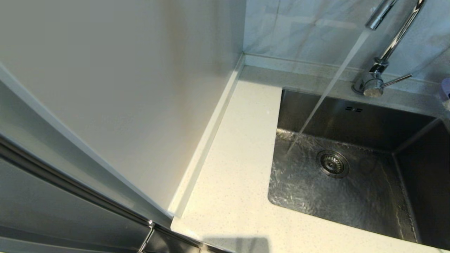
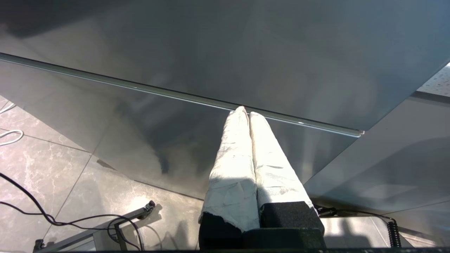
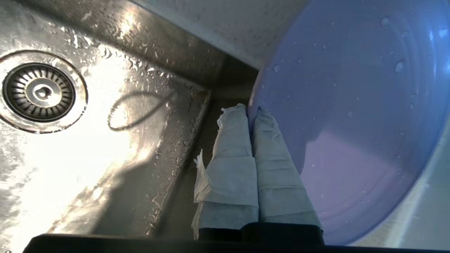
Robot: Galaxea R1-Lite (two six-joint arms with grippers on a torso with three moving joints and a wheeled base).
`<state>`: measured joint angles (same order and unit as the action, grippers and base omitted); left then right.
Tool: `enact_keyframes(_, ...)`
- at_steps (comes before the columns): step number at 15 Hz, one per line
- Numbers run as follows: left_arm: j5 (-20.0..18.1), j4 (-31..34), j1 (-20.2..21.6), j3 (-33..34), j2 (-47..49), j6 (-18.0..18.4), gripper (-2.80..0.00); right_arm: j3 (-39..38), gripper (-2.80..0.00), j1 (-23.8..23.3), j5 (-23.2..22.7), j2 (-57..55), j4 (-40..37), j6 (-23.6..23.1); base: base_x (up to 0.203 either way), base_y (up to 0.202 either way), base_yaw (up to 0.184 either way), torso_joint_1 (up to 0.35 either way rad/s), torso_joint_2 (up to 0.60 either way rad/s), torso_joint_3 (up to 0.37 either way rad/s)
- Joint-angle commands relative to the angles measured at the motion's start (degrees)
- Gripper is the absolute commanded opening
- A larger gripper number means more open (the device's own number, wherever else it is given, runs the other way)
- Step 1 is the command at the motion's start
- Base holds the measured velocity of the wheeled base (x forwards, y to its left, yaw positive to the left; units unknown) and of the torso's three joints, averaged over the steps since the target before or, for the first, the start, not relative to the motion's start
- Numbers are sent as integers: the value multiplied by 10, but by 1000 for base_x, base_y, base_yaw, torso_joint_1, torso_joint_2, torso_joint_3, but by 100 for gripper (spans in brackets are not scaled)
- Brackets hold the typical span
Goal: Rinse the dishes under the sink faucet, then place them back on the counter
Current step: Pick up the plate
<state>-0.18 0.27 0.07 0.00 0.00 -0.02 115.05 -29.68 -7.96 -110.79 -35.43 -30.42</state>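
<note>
My right gripper (image 3: 249,109) is shut on the rim of the lilac plate (image 3: 351,105). The plate is wet with droplets and held over the right end of the steel sink (image 3: 105,158), beside the drain strainer (image 3: 39,92). Only a sliver of the plate (image 1: 445,88) shows at the right edge of the head view. Water streams from the chrome faucet (image 1: 393,42) onto the sink floor (image 1: 309,200), left of the drain. The cream counter (image 1: 239,168) lies left of the basin. My left gripper (image 2: 246,111) is shut on nothing and hangs parked before a grey cabinet front.
A tall white side panel (image 1: 123,88) stands along the counter's left edge. Grey-veined marble wall (image 1: 299,24) rises behind the faucet, whose thin lever (image 1: 397,80) points right. Below the cabinet front (image 2: 211,52), cables (image 2: 21,211) lie on the tiled floor.
</note>
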Motion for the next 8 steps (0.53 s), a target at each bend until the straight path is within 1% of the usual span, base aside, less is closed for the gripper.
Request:
enact_keyframes(1, 0, 0, 0, 0, 0, 0, -280, 1, -280, 6, -5, 30, -2, -1, 0, 0, 0, 0, 0, 0)
enact_keyframes(4, 0, 0, 0, 0, 0, 0, -280, 0, -280, 6, -29, 57, -16, 8, 0, 0, 0, 0, 0, 0)
enact_keyframes(5, 0, 0, 0, 0, 0, 0, -280, 0, -280, 6, -33, 64, -38, 15, 0, 0, 0, 0, 0, 0)
enact_keyframes(8, 0, 0, 0, 0, 0, 0, -280, 1, -280, 5, -56, 86, -152, 32, 0, 0, 0, 0, 0, 0)
